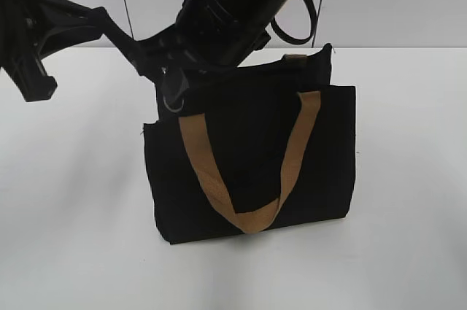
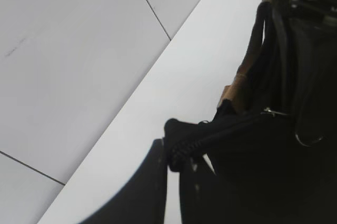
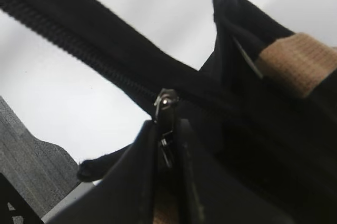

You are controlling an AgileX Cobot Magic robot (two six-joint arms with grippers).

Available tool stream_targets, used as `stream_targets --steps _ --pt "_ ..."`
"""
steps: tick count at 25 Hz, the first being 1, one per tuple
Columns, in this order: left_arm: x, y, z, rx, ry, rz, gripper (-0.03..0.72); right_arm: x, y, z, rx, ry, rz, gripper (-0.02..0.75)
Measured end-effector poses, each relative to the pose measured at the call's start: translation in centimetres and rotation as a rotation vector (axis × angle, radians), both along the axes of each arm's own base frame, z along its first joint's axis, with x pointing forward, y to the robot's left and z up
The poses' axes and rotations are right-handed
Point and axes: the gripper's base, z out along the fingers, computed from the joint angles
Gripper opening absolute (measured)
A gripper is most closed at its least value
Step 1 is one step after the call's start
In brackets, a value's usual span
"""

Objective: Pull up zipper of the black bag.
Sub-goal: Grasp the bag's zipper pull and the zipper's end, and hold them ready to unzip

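While one black bag (image 1: 252, 164) stands mid-table with two tan handles (one (image 1: 248, 171) hanging down its near face), the right gripper (image 3: 164, 145) is clamped on the zipper (image 3: 79, 45) slider; the left gripper (image 2: 174, 153) pinches the bag's left end

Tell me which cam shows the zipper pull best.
Right wrist view: the zipper pull sits close up and centered, silver, pinched between the right gripper fingers on the black bag. Left wrist view shows only a small metal glint on the bag's top edge. In the exterior view the arm hides it.
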Motion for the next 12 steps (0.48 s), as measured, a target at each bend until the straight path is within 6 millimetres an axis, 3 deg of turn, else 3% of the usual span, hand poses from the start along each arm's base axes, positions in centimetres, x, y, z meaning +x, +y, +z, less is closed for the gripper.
stream_targets --steps 7,12 --pt "0.2 0.0 -0.3 -0.02 0.035 0.023 0.022 -0.7 -0.5 1.1 -0.004 0.007 0.016 0.064" --pt "0.2 0.2 -1.3 -0.044 0.17 0.078 0.022 -0.8 -1.4 1.4 -0.033 0.051 0.021 0.062"
